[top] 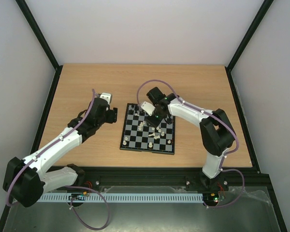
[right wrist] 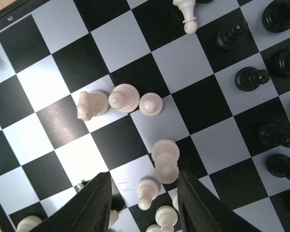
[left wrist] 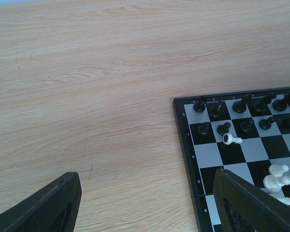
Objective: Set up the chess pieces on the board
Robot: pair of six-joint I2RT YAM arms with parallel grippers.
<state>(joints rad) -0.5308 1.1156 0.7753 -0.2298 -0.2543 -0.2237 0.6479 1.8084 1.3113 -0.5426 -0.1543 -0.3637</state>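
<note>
The chessboard (top: 130,140) lies mid-table with black and cream pieces on it. My right gripper (top: 153,121) hangs over the board's middle, jaws open. In the right wrist view, the gripper (right wrist: 145,205) has a cream pawn (right wrist: 148,192) between its fingers, not gripped; a cluster of cream pieces (right wrist: 123,99) lies ahead and black pieces (right wrist: 251,77) stand at the right. My left gripper (top: 106,104) is open and empty over bare table left of the board. Its wrist view shows the board's corner (left wrist: 181,104), black pieces (left wrist: 241,104) and a toppled cream pawn (left wrist: 231,140).
A black frame rail (top: 150,169) runs along the table's near edge. Grey walls enclose the wooden table (top: 87,82) on three sides.
</note>
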